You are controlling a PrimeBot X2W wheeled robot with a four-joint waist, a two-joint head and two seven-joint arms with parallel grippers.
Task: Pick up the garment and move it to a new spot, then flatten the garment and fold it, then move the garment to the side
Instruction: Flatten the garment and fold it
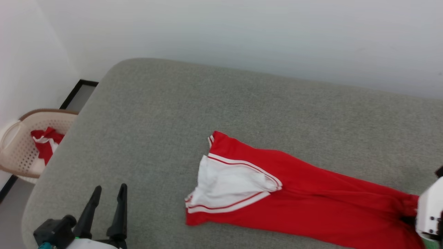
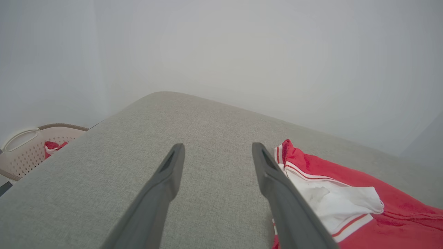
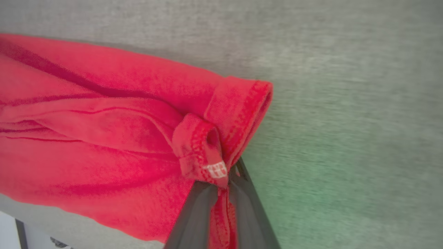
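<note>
Left gripper (image 1: 110,188) first: it hangs at seven o'clock in the head view, over the grey cushion (image 1: 155,110). My two dark fingers there are spread wide, with nothing between them and no cloth touching them.

Now my right gripper (image 3: 224,178), and this one is busy. In the right wrist view its fingers (image 3: 197,211) are pressed together on a stitched red hem of the garment (image 1: 311,193), with a small white tag (image 3: 216,170) just above the tips. In the head view the pale casing of that arm sits at the four o'clock edge, where the red cloth bunches to a narrow end.

The garment lies along the cushion, drawn out long from the centre toward four o'clock. A white piece (image 1: 228,183) with red-white striped trim lies on top at its nine o'clock end.

Out at nine o'clock, past the cushion's edge, a pale slotted basket (image 1: 17,155) holds another red-and-white cloth (image 1: 45,145).
</note>
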